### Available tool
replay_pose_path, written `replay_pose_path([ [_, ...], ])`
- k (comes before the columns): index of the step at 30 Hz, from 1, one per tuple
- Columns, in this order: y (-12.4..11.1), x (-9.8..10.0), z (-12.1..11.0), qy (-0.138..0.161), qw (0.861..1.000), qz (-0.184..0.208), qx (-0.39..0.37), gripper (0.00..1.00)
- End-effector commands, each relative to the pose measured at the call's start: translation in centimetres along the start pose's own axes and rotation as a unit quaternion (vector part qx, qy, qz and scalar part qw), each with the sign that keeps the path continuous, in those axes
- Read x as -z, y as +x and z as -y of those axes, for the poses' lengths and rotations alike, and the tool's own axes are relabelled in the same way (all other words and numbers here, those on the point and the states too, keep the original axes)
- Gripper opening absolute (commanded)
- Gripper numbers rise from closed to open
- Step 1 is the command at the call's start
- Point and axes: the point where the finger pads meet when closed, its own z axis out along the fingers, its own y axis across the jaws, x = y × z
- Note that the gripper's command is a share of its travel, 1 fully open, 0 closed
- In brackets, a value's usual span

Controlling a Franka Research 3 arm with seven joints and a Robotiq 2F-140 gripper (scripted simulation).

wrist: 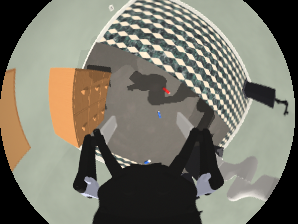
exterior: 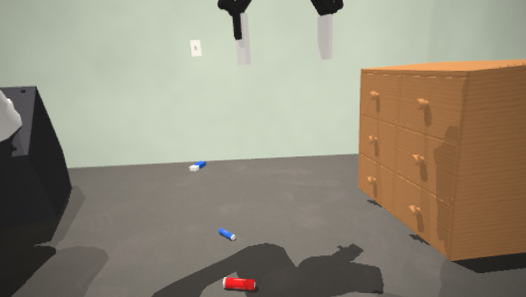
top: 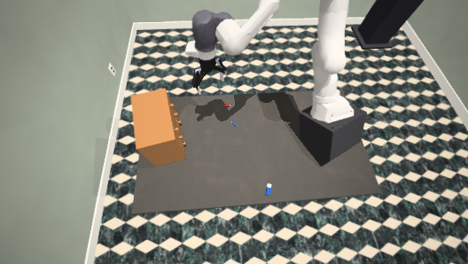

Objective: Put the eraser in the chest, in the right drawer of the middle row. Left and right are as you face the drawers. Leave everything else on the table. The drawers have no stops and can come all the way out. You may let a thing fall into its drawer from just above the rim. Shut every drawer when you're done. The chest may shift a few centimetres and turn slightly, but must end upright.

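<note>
The eraser [top: 268,189], blue with a white end, lies on the grey mat near its front edge; it also shows in the exterior view [exterior: 197,166] and as a small blue speck in the wrist view [wrist: 147,161]. The orange chest [top: 157,127] stands upright at the mat's left side, with all its drawers shut [exterior: 405,149]. The right drawer of the middle row [exterior: 420,159] is shut. My gripper [top: 208,79] [exterior: 283,52] is open and empty, high above the mat's back edge, beside and above the chest.
A small blue cylinder [top: 234,124] and a red cylinder [top: 226,105] lie on the mat, the red one at the arm's shadow. The robot's black base block [top: 330,133] stands at the mat's right. A black post [top: 386,22] stands at the back right.
</note>
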Motion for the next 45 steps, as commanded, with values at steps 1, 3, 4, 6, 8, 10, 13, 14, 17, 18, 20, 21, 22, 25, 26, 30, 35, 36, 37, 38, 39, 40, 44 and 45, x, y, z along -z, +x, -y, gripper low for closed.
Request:
replay_pose_path([
  [1,0.0,-0.4,0.1,0.003,0.997,0.002,0.076,1.00],
  [3,0.0,-0.6,0.2,0.003,0.996,0.002,0.093,1.00],
  [4,0.0,-0.7,0.2,0.003,0.995,0.002,0.101,1.00],
  [6,0.0,-0.9,0.2,0.003,0.993,0.001,0.119,1.00],
  [8,0.0,-1.0,0.2,0.003,0.992,0.001,0.127,1.00],
  [10,0.0,-1.2,0.2,0.003,0.989,0.001,0.145,1.00],
  [13,0.0,-1.4,0.2,0.003,0.987,0.001,0.162,1.00],
  [14,0.0,-1.4,0.2,0.003,0.987,0.001,0.162,1.00],
  [17,0.0,-1.7,0.2,0.003,0.982,0.001,0.188,1.00],
  [18,0.0,-1.8,0.2,0.003,0.981,0.001,0.196,1.00],
  [20,0.0,-2.0,0.2,0.003,0.977,0.001,0.213,1.00],
  [21,0.0,-2.1,0.2,0.003,0.975,0.001,0.222,1.00],
  [22,0.0,-2.2,0.2,0.003,0.973,0.001,0.230,1.00],
  [25,0.0,-2.4,0.2,0.003,0.969,0.001,0.247,1.00],
  [26,0.0,-2.5,0.2,0.003,0.967,0.001,0.255,1.00],
  [30,0.0,-2.8,0.2,0.003,0.960,0.001,0.280,1.00],
  [35,0.0,-3.2,0.2,0.003,0.950,0.001,0.311,1.00],
  [36,0.0,-3.3,0.2,0.003,0.948,0.001,0.319,1.00],
  [37,0.0,-3.4,0.2,0.003,0.945,0.000,0.327,1.00],
  [38,0.0,-3.5,0.2,0.003,0.942,0.000,0.334,1.00],
  [39,0.0,-3.6,0.3,0.003,0.940,0.000,0.342,1.00],
  [40,0.0,-3.6,0.3,0.003,0.937,0.000,0.349,1.00],
  [44,-0.1,-4.0,0.3,0.003,0.926,0.000,0.377,1.00],
  [45,-0.1,-4.1,0.3,0.003,0.923,0.000,0.384,1.00],
])
